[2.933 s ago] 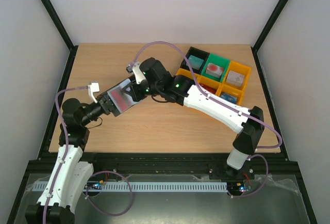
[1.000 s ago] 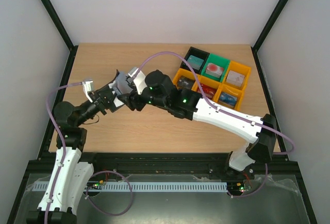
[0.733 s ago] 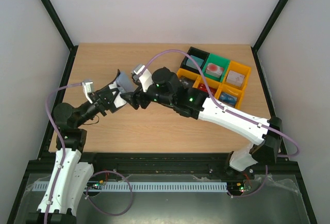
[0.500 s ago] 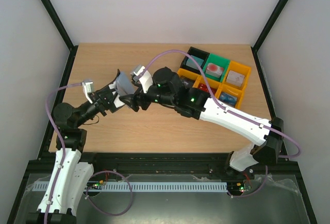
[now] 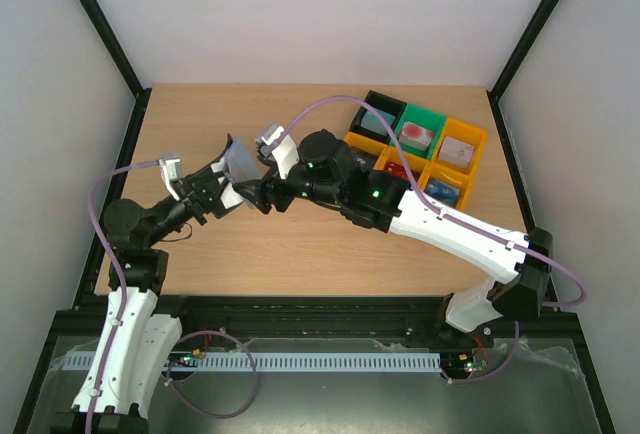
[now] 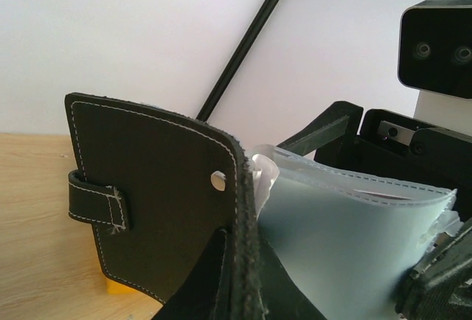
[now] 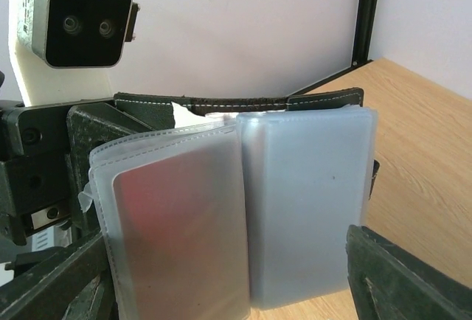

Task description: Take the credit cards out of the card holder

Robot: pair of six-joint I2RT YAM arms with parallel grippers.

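The card holder (image 5: 238, 162) is held up off the table, opened like a book. My left gripper (image 5: 224, 188) is shut on the lower edge of its black cover (image 6: 155, 187). The blue-grey inner sleeves (image 6: 346, 239) fan out toward my right gripper (image 5: 258, 194). In the right wrist view the frosted left sleeve holds a red credit card (image 7: 177, 239). The right sleeve (image 7: 306, 209) looks pale, and I cannot tell what is in it. My right gripper (image 7: 228, 290) is open, with one finger (image 7: 51, 290) on each side of the sleeves, not touching them.
Yellow, green and black bins (image 5: 420, 149) with small blocks stand at the back right of the wooden table (image 5: 300, 244). The left wrist camera (image 7: 74, 21) sits close in front of my right gripper. Black frame posts (image 5: 110, 54) line the sides.
My right gripper has opened wider and its wrist has shifted slightly right, with its fingers staying at the sleeves. The left gripper has tipped the holder up a little.
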